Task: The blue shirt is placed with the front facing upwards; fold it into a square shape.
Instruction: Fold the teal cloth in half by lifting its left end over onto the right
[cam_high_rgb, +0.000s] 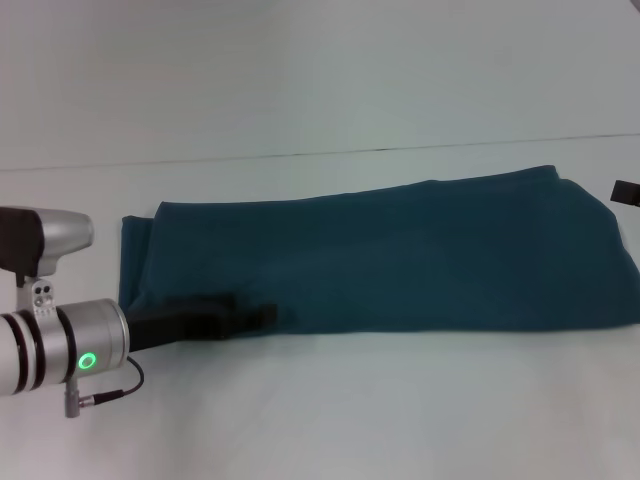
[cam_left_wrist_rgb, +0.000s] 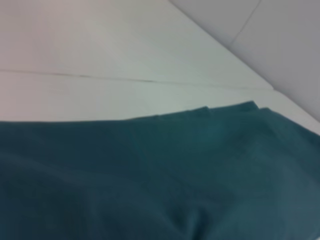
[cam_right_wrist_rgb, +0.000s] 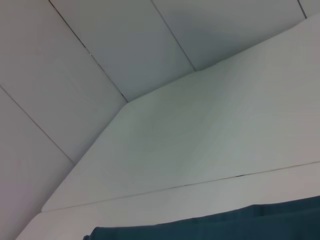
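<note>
**Head view: blue shirt lying as a long band, left gripper working at its near-left corner**

The blue shirt (cam_high_rgb: 400, 255) is lying across the white table (cam_high_rgb: 330, 420), already doubled into a long strip with no lettering showing. The left gripper (cam_high_rgb: 262, 317) is reaching low along the near edge at the strip's left end; whether its fingers are spread, closed or pinching cloth, I cannot tell. The right gripper (cam_high_rgb: 626, 192) is showing only as a dark sliver at the far right edge, state undetermined.

Risks, in my judgement: the fingers may catch only the top layer, so a lift would be peeling the layers apart; dragging could be skewing the strip off square.

The table is running smooth and pale, with a thin seam (cam_high_rgb: 300, 155) crossing behind the shirt. Panelled grey walls (cam_right_wrist_rgb: 100, 50) are closing in the room.
</note>
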